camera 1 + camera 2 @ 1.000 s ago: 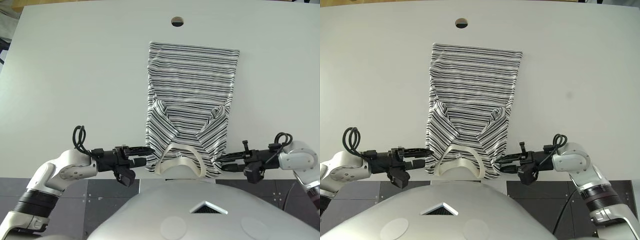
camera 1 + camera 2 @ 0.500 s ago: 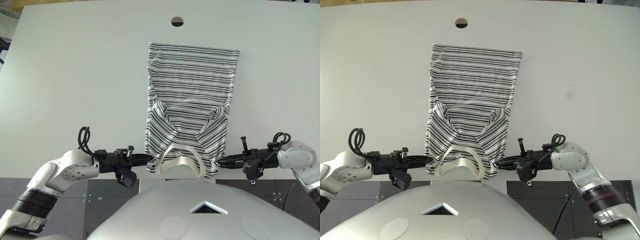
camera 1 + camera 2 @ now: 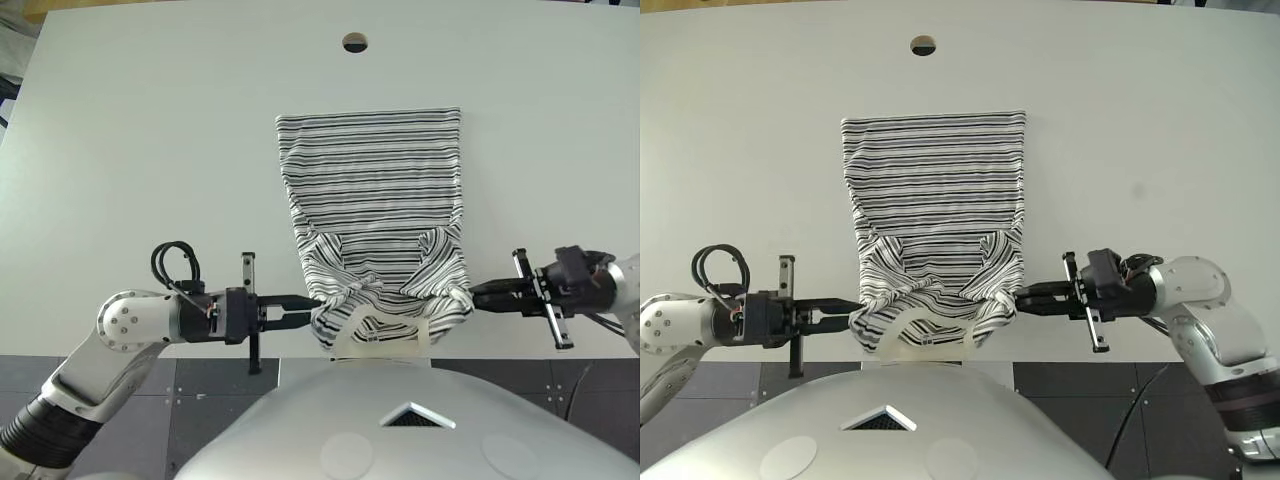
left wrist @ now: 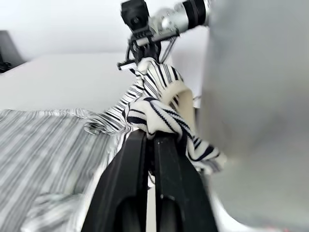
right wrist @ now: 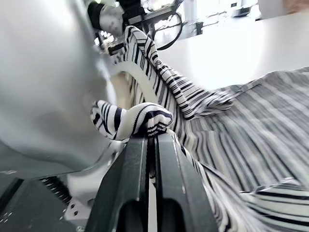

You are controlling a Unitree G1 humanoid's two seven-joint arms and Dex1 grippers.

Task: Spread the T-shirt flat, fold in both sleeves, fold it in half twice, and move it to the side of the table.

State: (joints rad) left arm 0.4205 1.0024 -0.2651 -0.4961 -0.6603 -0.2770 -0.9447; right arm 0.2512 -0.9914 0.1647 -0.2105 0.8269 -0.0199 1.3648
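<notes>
The black-and-white striped T-shirt [image 3: 375, 190] lies lengthwise on the white table [image 3: 150, 150], sleeves folded in, hem toward the far side. Its collar end [image 3: 385, 320] is lifted off the table near the front edge and bunched. My left gripper [image 3: 312, 300] is shut on the shirt's left shoulder corner [image 4: 145, 113]. On the other side my right gripper [image 3: 472, 297] is shut on the right shoulder corner [image 5: 140, 118]. Both grippers hold the cloth at about the same height, with the cream neckband [image 3: 385, 335] sagging between them.
A round cable hole [image 3: 354, 43] sits in the table beyond the shirt's hem. Bare table surface extends to both sides of the shirt. The table's front edge [image 3: 200, 355] runs just under the grippers, with dark floor below.
Both grippers closed on the shoulder corners and lifted the collar end. The shirt has slid and the hem shifted to the left; the near part is now bunched.
</notes>
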